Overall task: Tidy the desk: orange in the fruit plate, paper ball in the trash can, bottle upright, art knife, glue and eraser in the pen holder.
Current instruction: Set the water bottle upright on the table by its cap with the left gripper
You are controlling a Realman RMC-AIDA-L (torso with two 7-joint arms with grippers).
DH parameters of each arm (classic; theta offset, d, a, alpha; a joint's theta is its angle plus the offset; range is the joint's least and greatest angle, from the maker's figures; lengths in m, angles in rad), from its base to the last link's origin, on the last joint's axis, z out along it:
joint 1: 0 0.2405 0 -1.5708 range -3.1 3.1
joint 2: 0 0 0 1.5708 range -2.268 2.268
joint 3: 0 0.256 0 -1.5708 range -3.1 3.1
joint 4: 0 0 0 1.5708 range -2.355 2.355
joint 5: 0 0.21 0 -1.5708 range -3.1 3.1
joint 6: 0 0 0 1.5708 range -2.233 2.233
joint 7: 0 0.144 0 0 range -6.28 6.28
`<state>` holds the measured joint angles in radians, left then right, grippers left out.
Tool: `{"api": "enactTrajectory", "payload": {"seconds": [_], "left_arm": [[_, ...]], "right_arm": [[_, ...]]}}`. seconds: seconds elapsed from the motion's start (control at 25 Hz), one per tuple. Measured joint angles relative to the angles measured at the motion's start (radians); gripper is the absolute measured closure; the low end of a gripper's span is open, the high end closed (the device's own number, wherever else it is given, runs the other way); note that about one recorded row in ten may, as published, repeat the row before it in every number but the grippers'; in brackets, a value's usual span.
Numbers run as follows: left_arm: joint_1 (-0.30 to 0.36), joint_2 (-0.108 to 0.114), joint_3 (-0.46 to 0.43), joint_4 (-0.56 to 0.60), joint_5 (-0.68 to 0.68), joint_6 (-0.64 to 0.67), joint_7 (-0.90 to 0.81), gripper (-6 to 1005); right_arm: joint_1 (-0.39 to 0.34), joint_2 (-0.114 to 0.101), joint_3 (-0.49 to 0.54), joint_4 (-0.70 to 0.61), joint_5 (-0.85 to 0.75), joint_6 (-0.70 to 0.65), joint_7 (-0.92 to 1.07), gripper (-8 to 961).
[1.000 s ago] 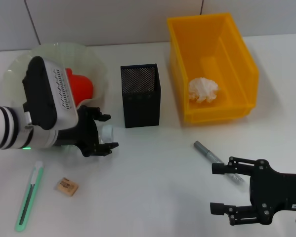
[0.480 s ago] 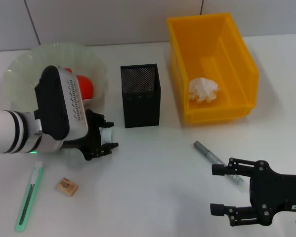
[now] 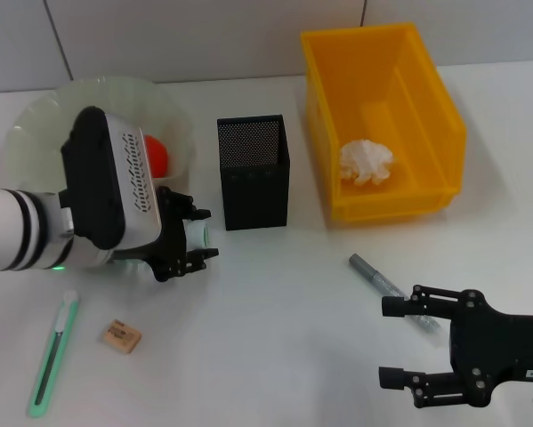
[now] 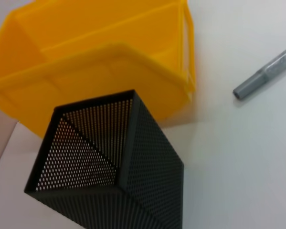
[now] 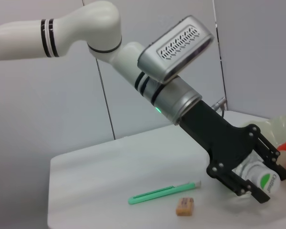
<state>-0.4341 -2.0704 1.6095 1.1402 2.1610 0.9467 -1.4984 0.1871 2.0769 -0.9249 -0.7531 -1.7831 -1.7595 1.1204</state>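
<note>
My left gripper [image 3: 193,244] is shut on a small white bottle [image 3: 196,235] with a green label, just left of the black mesh pen holder [image 3: 254,172]. The right wrist view shows the same grip on the bottle [image 5: 263,179]. A red object [image 3: 157,153] lies in the pale fruit plate [image 3: 35,133], partly hidden by my left arm. The paper ball [image 3: 366,162] lies in the yellow bin [image 3: 444,116]. A green art knife [image 3: 52,354] and a tan eraser [image 3: 122,335] lie at the front left. My right gripper [image 3: 386,342] is open and empty at the front right.
A grey pen-shaped stick [image 3: 386,286] lies on the table just beyond my right gripper's upper finger. The left wrist view shows the pen holder [image 4: 104,162] close up, the yellow bin [image 4: 85,62] behind it and the grey stick [image 4: 267,71].
My left arm has turned and carried the bottle slightly right and back, closer to the pen holder. The right arm has not moved.
</note>
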Motion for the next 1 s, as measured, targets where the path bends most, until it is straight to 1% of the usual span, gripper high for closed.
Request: {"api": "enactTrajectory", "payload": {"seconds": [0.08,0.16,0.28,0.32,0.36,0.4,0.56,0.6,0.64,0.68,0.76,0.8,1.0], "left_arm": [[0.000,0.000,0.000,0.000,0.000,0.000,0.000,527],[0.035,0.001,-0.012,0.081,0.006,0.056,-0.033,527],[0.035,0.001,-0.012,0.081,0.006,0.056,-0.033,527],[0.056,0.001,-0.019,0.119,0.006,0.071,-0.049,526],[0.056,0.001,-0.019,0.119,0.006,0.071,-0.049,526],[0.099,0.002,-0.044,0.186,0.003,0.087,-0.082,526],[0.099,0.002,-0.044,0.186,0.003,0.087,-0.082,527],[0.115,0.001,-0.065,0.205,-0.002,0.100,-0.095,527],[0.115,0.001,-0.065,0.205,-0.002,0.100,-0.095,528],[0.132,0.002,-0.109,0.212,-0.060,0.128,-0.112,530],[0.138,0.003,-0.116,0.213,-0.077,0.131,-0.112,532],[0.155,0.003,-0.126,0.217,-0.115,0.134,-0.111,534],[0.172,0.002,-0.141,0.218,-0.158,0.133,-0.108,541]], "right_arm": [[0.000,0.000,0.000,0.000,0.001,-0.002,0.000,133],[0.001,0.001,0.000,0.000,0.002,-0.002,0.000,133],[0.002,0.002,0.000,0.000,0.003,-0.002,0.000,133],[0.003,0.002,0.000,0.000,0.003,-0.002,0.001,133],[0.004,0.002,0.000,0.000,0.003,-0.003,0.001,133],[0.004,0.002,0.000,0.000,0.003,-0.003,0.001,133],[0.007,0.002,0.000,0.000,0.004,-0.003,0.001,133],[0.008,0.002,0.000,0.000,0.004,-0.003,0.001,133],[0.009,0.002,0.000,0.000,0.004,-0.003,0.001,133],[0.010,0.002,0.000,0.000,0.004,-0.003,0.001,133],[0.012,0.002,0.000,0.000,0.004,-0.003,0.001,133],[0.012,0.002,0.000,0.000,0.004,-0.003,0.001,133],[0.013,0.002,0.000,0.000,0.004,-0.004,0.001,133]]}}
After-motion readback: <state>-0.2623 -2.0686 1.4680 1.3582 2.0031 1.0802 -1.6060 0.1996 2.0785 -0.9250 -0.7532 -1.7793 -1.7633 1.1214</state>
